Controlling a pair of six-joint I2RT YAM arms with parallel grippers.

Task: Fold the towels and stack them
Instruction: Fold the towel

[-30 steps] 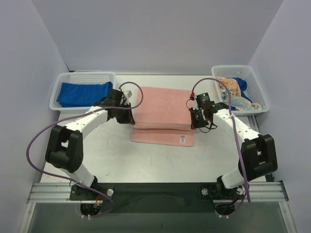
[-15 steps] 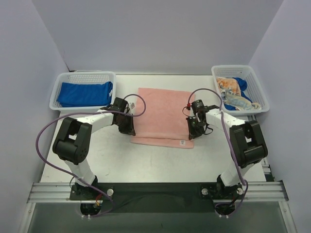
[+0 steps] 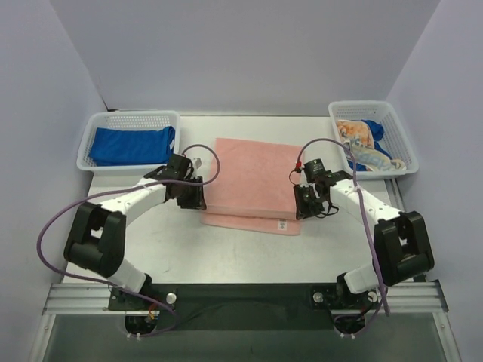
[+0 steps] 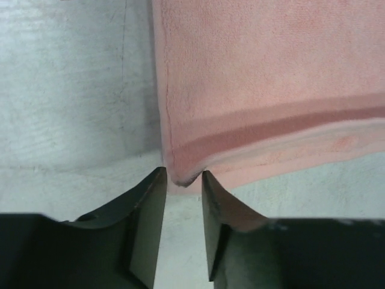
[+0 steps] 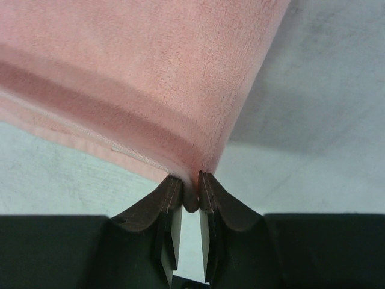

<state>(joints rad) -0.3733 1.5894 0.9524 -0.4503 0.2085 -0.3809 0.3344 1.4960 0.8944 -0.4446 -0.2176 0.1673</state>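
Here: pink towel [image 3: 253, 177] folded, long axis left-right; left gripper [image 4: 182, 176] apart at corner, right gripper [image 5: 190, 180] pinching corner.

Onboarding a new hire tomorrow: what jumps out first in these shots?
The salmon-pink towel lies on the table, folded, lower layer showing along the near edge. The left end effector and right end effector sit at its near corners, left jaws apart, right pinching the fold. A royal-blue towel fills the left basket; a printed towel lies in the right basket.

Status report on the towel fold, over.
Left hand jaws apart at salmon-pink towel corner. Right hand pinching the other near corner. Towel folded over, lower layer peeking out. Nothing in the way.
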